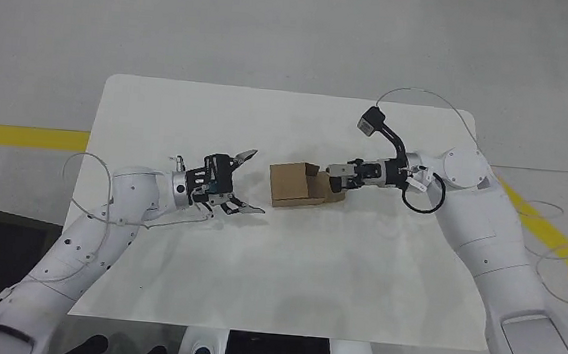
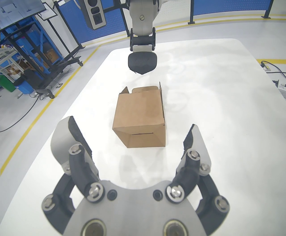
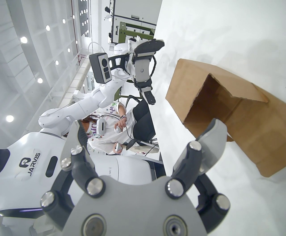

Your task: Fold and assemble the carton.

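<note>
Top view puts the carton (image 1: 290, 185) on its side in the middle of the tabletop (image 1: 356, 283), left end closed, right end open with flaps (image 1: 325, 192) out. Left fingers (image 2: 67, 134), spread wide and empty, sit just left of it. Right fingers (image 3: 214, 138), open and holding nothing, are at the open mouth. Closing that end seems the step in hand; next, the flaps need pressing inward while the closed end is braced.
</note>
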### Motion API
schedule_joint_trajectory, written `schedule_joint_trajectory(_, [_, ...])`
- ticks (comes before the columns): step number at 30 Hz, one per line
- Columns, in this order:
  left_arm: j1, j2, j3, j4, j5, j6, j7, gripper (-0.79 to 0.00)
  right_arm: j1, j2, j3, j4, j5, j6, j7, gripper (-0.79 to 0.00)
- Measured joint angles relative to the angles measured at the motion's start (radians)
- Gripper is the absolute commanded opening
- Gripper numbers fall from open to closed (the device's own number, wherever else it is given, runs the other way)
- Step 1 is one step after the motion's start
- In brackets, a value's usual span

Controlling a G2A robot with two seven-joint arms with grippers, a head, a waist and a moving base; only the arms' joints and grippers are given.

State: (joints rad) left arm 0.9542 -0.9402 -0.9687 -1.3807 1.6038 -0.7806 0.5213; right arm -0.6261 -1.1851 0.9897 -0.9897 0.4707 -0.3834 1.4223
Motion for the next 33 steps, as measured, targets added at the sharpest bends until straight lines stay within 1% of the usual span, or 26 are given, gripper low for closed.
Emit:
schedule_joint_trajectory(8, [0.000,0.000,0.000,0.000,-0.001,0.001,0.000,0.000,0.000,0.000,0.000,0.000,0.000,0.000,0.000,0.000])
schedule_joint_trajectory(11, [0.011,0.001,-0.013,0.010,-0.022,0.013,-0.041,0.000,-0.006,0.001,-0.001,-0.010,-0.007,0.007,-0.011,0.000])
schedule_joint_trajectory(13, [0.012,0.002,-0.022,0.011,-0.028,0.005,-0.089,0.000,-0.014,0.006,0.003,-0.034,-0.032,0.031,-0.020,0.000])
schedule_joint_trajectory(15, [0.006,0.002,-0.026,0.009,-0.030,-0.006,-0.125,0.000,-0.026,0.014,0.015,-0.055,-0.038,0.056,-0.002,0.000])
schedule_joint_trajectory(19, [-0.015,-0.003,-0.014,0.003,-0.035,-0.049,-0.126,0.000,-0.067,0.031,0.046,-0.096,-0.017,0.106,0.049,0.000])
schedule_joint_trajectory(22, [-0.044,-0.012,0.011,0.017,-0.042,-0.094,-0.121,0.000,-0.107,0.043,0.060,-0.136,-0.032,0.157,0.066,0.000])
schedule_joint_trajectory(25, [-0.070,-0.028,0.041,0.046,-0.077,-0.100,-0.114,0.000,-0.146,0.048,0.060,-0.159,-0.031,0.180,0.055,0.000])
schedule_joint_trajectory(29, [-0.103,-0.057,0.087,0.099,-0.143,-0.074,-0.140,0.000,-0.180,0.042,0.043,-0.155,-0.001,0.155,0.012,0.000])
schedule_joint_trajectory(33, [-0.136,-0.084,0.132,0.140,-0.191,-0.067,-0.177,0.000,-0.185,0.029,0.020,-0.127,0.033,0.103,-0.033,0.000])
